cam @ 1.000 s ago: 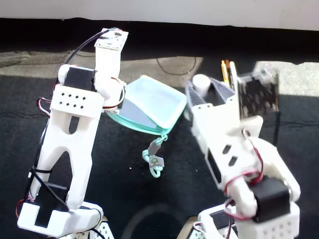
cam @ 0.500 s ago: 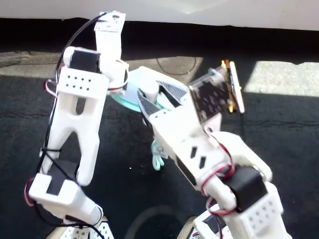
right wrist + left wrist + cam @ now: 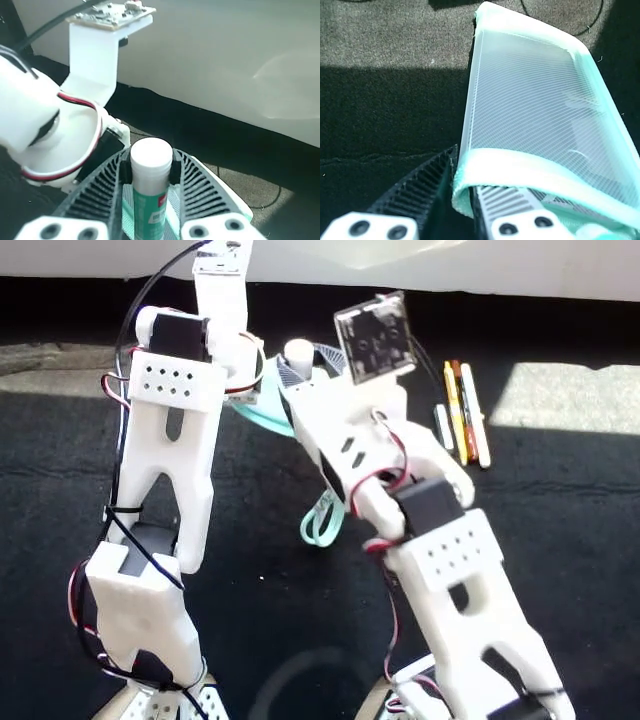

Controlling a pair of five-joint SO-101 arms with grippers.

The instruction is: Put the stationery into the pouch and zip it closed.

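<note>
My left gripper (image 3: 465, 197) is shut on the rim of the translucent teal-edged pouch (image 3: 535, 110), holding it off the black mat. From above, a sliver of the pouch (image 3: 262, 416) shows between the two arms, and its teal strap (image 3: 320, 522) hangs below. My right gripper (image 3: 148, 167) is shut on a glue stick (image 3: 148, 192) with a white cap and green body. In the high view the glue stick (image 3: 297, 352) stands upright by the left gripper (image 3: 256, 380), over the pouch's far side. The pouch's opening is hidden by the right arm.
Several pens (image 3: 462, 415) lie side by side on the mat at the back right. A white wall (image 3: 240, 65) runs along the back edge. The left arm's wrist (image 3: 55, 130) is close beside the right gripper. A thin cable (image 3: 570, 30) lies behind the pouch.
The right arm has swung left from near the pens, carrying the glue stick to the pouch. The left arm has lifted the pouch up and toward the back.
</note>
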